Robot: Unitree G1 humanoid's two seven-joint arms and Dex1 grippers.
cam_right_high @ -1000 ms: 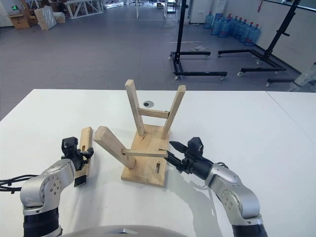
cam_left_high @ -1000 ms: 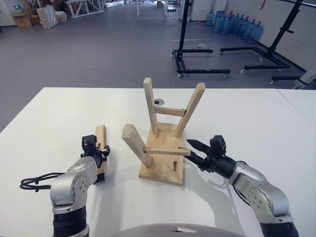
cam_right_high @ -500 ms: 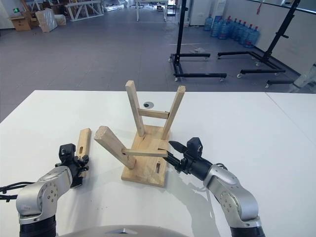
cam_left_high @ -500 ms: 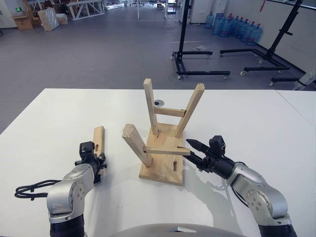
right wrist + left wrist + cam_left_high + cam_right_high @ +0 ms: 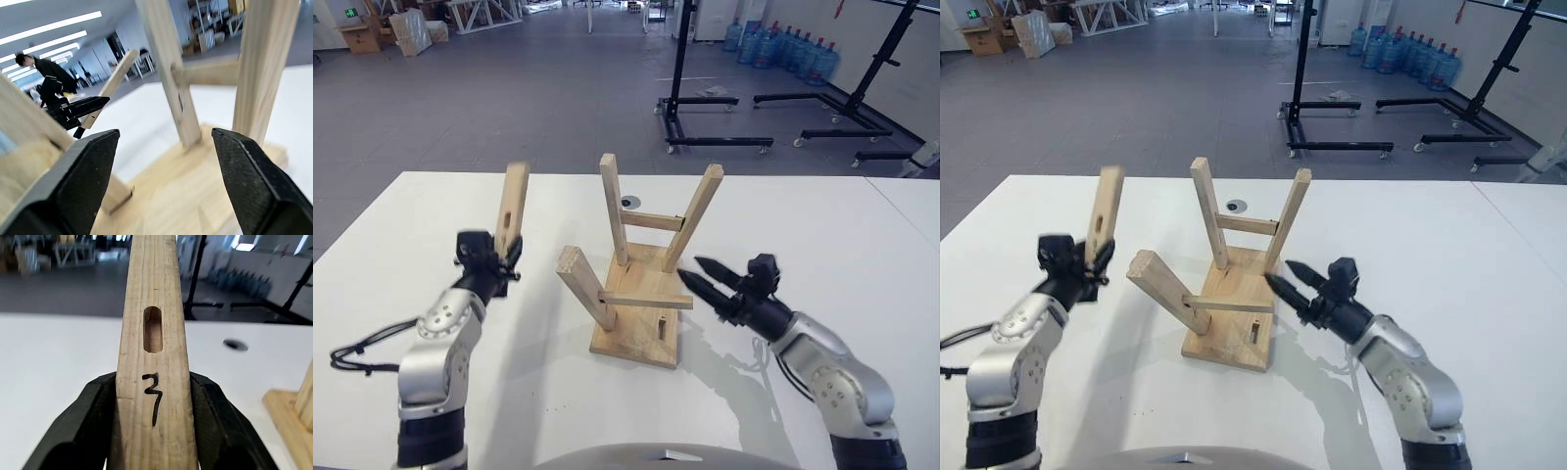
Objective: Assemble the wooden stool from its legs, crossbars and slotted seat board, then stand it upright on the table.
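We have open desk [image 5: 822, 225] all round the seat board [image 5: 636, 338], which lies mid-desk with three legs sticking up. At its nine o'clock our left jaws grip the loose leg [image 5: 512, 206] upright, clear of the surface. At three o'clock our right jaws gape near the front crossbar [image 5: 646, 301]. Racks [image 5: 718, 143] stand on the floor beyond.

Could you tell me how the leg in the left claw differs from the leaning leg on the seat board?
The held leg is off the table, nearly upright, gripped low by the left claw; the leaning leg stands on the seat board, tilted toward the robot's left. The held leg's slot is empty; the leaning leg carries a crossbar. Both are pale wooden sticks.
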